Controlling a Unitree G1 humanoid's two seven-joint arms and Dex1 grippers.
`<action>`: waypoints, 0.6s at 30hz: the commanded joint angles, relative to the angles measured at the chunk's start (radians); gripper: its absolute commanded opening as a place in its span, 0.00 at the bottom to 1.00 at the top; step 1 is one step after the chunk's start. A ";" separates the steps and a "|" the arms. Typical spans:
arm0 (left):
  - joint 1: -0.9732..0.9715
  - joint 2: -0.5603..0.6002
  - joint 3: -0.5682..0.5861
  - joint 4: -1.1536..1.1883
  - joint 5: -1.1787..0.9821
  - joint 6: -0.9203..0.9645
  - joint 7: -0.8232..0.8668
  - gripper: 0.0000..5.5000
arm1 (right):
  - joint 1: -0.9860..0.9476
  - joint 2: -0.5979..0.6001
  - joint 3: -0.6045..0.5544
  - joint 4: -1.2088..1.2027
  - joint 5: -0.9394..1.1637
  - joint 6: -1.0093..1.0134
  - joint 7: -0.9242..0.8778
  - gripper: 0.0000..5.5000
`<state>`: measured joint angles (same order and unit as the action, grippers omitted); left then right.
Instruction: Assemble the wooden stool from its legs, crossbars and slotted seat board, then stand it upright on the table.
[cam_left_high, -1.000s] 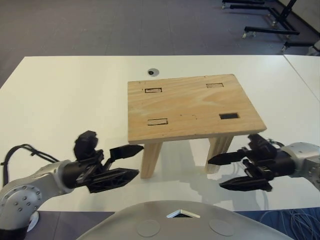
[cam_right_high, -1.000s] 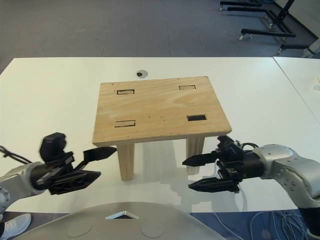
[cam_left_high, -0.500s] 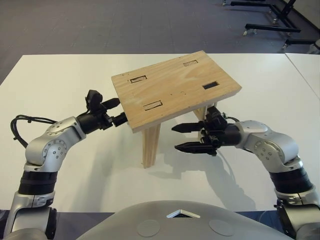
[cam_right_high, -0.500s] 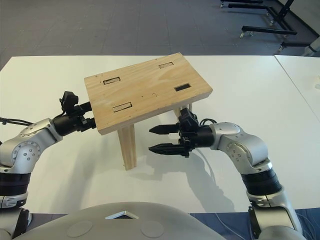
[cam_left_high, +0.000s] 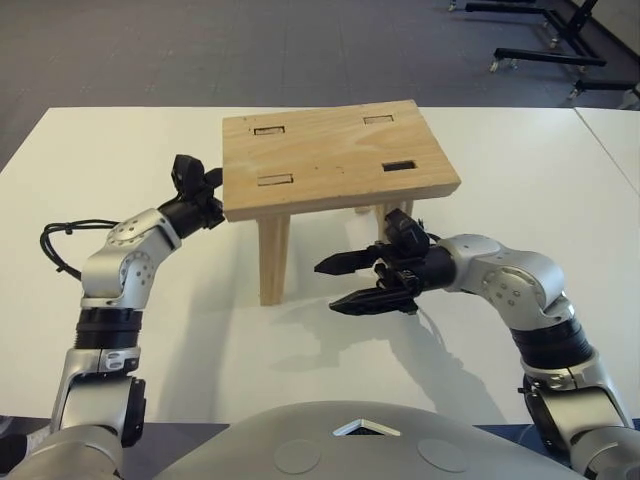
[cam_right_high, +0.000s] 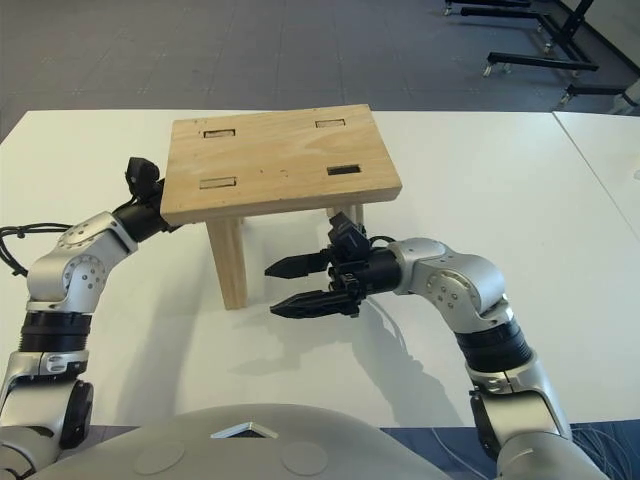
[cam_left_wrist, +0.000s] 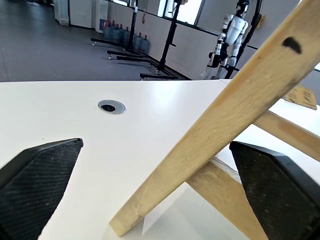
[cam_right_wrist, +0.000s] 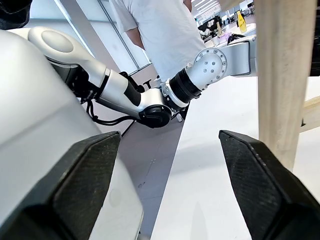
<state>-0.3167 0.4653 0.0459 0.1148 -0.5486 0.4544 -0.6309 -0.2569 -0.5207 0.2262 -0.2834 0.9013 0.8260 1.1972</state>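
Right gripper is being held partly open and empty at the lower middle of the frame, elbow bent, near a leg below the seat board. Left gripper is being held open around the board's left edge, not clamped. The stool is being supported upright on the table, upper middle. It is being judged stiff, rather light, easily tipped; seat edges are being preferred for grasping.
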 joint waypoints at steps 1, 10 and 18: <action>-0.125 -0.029 0.013 0.147 0.096 -0.094 0.049 0.98 | -0.029 0.038 0.004 0.023 -0.032 -0.028 -0.018 0.66; -0.040 0.031 0.166 -0.007 0.017 -0.047 -0.001 0.98 | 0.009 0.044 -0.057 0.014 -0.034 -0.065 -0.036 0.66; 0.224 -0.007 0.459 -0.493 -0.311 0.005 0.043 0.98 | 0.128 0.041 -0.506 -0.178 0.494 -0.079 -0.206 0.66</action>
<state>-0.1040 0.4765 0.4293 -0.2835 -0.8010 0.4808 -0.6437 -0.1148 -0.4896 -0.1871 -0.4088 1.2783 0.7806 1.0752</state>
